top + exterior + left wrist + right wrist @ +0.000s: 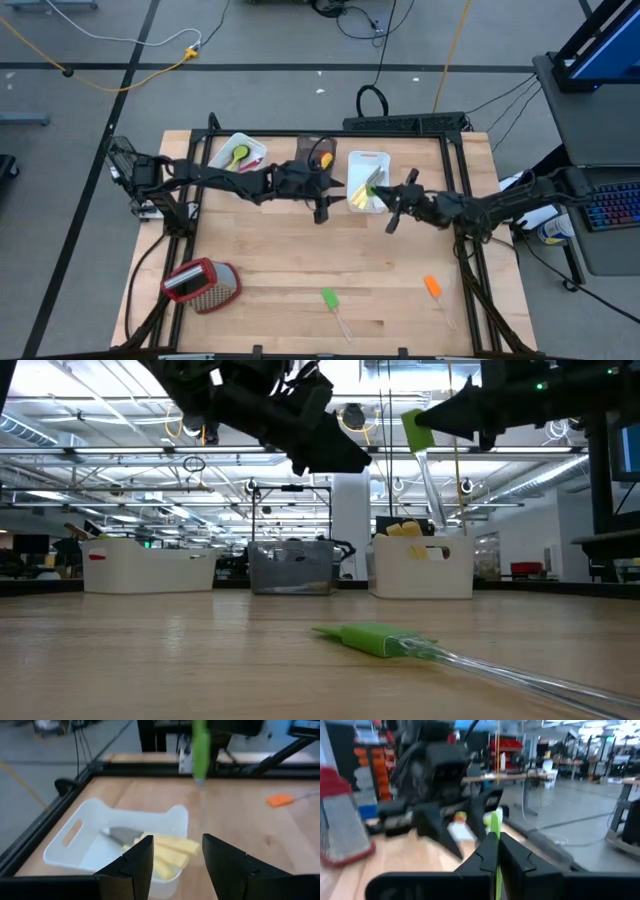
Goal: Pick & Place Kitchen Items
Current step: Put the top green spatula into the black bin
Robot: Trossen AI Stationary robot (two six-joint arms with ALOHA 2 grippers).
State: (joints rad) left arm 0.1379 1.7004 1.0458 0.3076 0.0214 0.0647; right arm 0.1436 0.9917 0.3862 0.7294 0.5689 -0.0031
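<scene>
My right gripper is shut on a green spatula and hangs over the white tub at the back middle. That tub holds yellow spatulas. My left gripper is open with nothing between its fingers. It hangs above the table, just left of that tub and pointing at it. A second green spatula and an orange one lie flat on the table near its front edge. My right gripper pinches the green spatula by its green blade between its two fingers. The fingers come roughly level from the table's right. The spatula is lifted clear, and its clear handle hangs down below the fingers toward the tub.
A metal grater with a red top lies at the front left. At the back stand another white tub with green and red utensils and a dark tub. The table's middle is bare wood.
</scene>
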